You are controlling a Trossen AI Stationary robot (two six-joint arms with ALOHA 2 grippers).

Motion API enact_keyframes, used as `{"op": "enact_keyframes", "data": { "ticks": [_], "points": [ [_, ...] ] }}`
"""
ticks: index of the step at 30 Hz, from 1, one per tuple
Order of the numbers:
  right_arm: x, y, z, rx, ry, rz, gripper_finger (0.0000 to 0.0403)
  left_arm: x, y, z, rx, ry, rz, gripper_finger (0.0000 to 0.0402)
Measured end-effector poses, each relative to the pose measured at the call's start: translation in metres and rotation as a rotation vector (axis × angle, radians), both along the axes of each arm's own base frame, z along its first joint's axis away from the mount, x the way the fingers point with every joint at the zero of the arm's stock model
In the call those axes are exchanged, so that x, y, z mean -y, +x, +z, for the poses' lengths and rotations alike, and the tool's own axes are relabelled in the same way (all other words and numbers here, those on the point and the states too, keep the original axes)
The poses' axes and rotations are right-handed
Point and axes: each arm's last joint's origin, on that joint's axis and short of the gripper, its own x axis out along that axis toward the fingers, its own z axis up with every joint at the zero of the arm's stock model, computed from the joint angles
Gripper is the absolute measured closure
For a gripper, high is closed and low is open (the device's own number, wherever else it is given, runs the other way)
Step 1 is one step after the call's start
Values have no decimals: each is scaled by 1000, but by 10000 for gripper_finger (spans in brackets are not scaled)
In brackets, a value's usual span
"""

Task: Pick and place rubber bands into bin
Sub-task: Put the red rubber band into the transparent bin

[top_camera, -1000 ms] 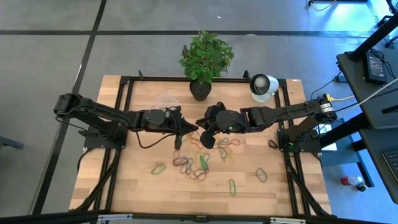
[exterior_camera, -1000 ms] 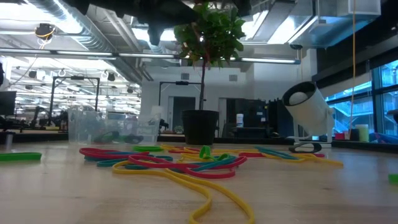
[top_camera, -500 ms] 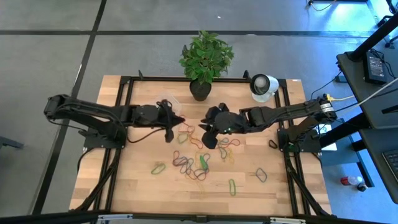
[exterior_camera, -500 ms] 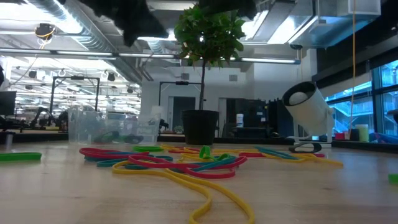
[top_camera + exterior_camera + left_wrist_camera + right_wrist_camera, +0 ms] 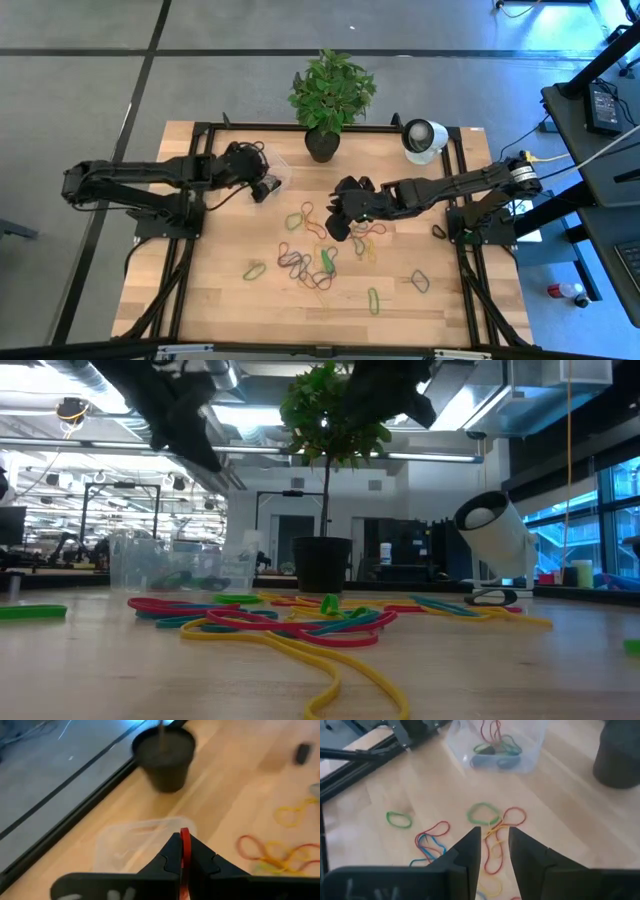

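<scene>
A: Why is the left gripper [image 5: 266, 187] left of centre, at the bin [image 5: 274, 170]?

B: Its fingers [image 5: 172, 855] are clenched on a red band [image 5: 185, 851], probably for dropping in.

A: And right of that?

B: The right gripper [image 5: 494, 845], fingers apart and empty, hangs above the loose bands [image 5: 312, 260] mid-tabletop [image 5: 440, 320]. A likely next pick. No writing is readable.

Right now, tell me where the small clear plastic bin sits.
In the high view the clear plastic bin sits at the table's far left-centre, just left of the black plant pot, with the left gripper over its near edge.
</scene>
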Motion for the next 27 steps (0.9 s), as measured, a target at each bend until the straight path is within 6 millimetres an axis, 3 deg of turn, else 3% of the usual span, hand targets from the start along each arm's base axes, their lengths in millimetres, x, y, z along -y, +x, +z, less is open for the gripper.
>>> {"op": "enact_keyframes", "data": {
  "ticks": [11,19,27],
  "points": [
    [-18,-4,-8,-12,8,42,301,-38,5,-29,-184,-67,129,399],
    [-23,-6,-8,-11,12,54,301,-64,17,-66,-309,-227,149,399],
    [-25,-6,-8,-10,13,57,301,-74,25,-93,-337,-392,127,380]
  ]
}}
